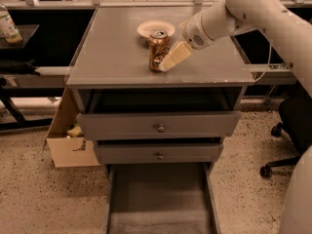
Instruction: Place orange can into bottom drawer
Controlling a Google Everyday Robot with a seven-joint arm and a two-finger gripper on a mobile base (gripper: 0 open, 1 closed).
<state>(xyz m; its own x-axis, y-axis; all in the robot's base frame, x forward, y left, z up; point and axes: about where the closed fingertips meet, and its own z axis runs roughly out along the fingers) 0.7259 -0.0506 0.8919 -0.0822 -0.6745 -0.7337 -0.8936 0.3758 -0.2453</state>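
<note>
The orange can stands upright on the grey cabinet top, just in front of a cream bowl. My gripper reaches in from the upper right on the white arm and hovers to the can's right, its tip about level with the can's upper part. The bottom drawer is pulled out at floor level below the cabinet, its flat grey floor bare.
Two upper drawers with round knobs are slightly open. A cardboard box sits on the floor left of the cabinet. A bottle stands on a dark side table at left. An office chair is at right.
</note>
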